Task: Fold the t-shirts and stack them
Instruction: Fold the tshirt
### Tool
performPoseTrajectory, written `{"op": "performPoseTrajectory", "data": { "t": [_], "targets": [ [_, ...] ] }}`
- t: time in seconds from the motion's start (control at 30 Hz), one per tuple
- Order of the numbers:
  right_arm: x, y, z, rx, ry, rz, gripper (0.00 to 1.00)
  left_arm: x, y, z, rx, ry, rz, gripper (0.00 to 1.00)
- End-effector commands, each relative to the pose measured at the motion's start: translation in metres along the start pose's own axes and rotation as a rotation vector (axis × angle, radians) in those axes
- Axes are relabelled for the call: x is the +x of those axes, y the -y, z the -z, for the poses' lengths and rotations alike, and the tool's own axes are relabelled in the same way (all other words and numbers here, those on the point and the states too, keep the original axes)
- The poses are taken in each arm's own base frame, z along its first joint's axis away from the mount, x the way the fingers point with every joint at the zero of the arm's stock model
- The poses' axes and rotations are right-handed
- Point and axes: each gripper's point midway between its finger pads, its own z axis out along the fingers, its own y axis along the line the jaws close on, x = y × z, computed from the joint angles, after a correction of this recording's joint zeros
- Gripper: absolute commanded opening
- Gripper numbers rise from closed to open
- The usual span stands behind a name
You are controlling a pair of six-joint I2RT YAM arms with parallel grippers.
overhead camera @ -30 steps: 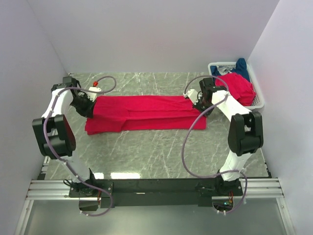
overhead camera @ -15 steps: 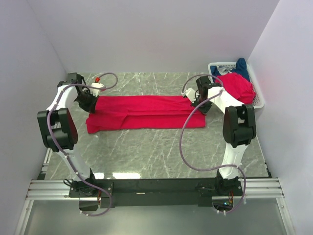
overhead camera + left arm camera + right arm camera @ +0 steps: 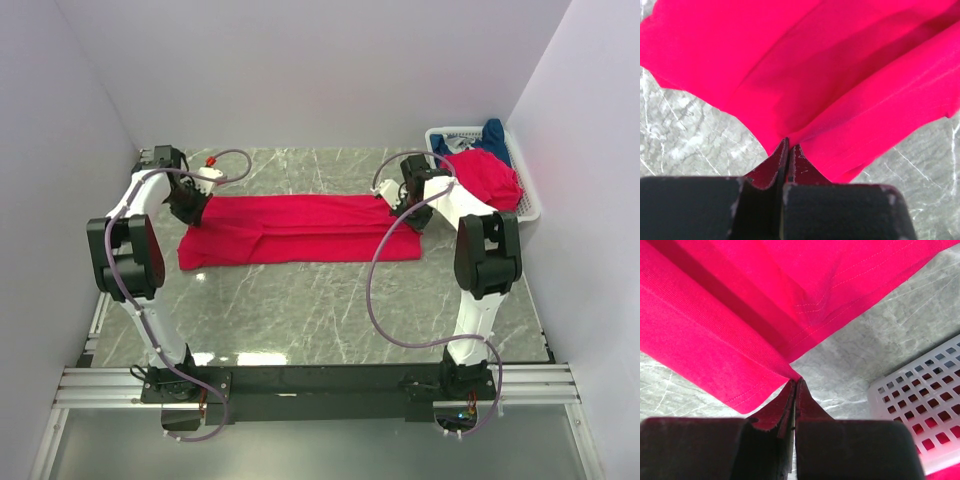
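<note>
Right wrist view, right fingers [image 3: 780,410] pinching red t-shirt [image 3: 740,305], left fingers [image 3: 772,167] likewise, basket [image 3: 920,415] near.

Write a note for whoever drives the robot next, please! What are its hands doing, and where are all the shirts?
Hands: the left hand is shut on the far left corner of the red t-shirt. The right hand is shut on its far right corner, beside the white mesh basket.
Shirts: the red t-shirt lies stretched in a long band across the marble table. A second red t-shirt and a dark blue t-shirt sit bunched in the basket.
Done: the table shirt is folded lengthwise.
Left: fold it shorter, then fold the two basket shirts and stack all three.
</note>
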Motion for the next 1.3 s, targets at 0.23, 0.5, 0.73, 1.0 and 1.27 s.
{"op": "performPoseTrajectory", "data": {
  "t": [0.23,0.5,0.73,1.0,1.27],
  "targets": [
    [-0.004,0.025,0.005,0.065,0.009,-0.076,0.4,-0.015,-0.02,0.001,-0.052,0.023,0.037,0.28],
    [-0.016,0.0,0.071,-0.141,0.198,-0.357,0.48,0.016,-0.015,0.048,0.02,0.156,0.2,0.52],
    [0.008,-0.027,0.057,-0.296,0.206,-0.61,0.44,0.063,0.016,0.043,0.089,0.162,0.31,0.55],
    [0.011,-0.033,0.028,-0.308,0.2,-0.706,0.47,0.075,0.018,0.023,0.135,0.156,0.398,0.53],
    [0.014,-0.037,0.006,-0.344,0.16,-0.742,0.47,0.083,0.024,0.007,0.179,0.13,0.432,0.49]
  ]
}}
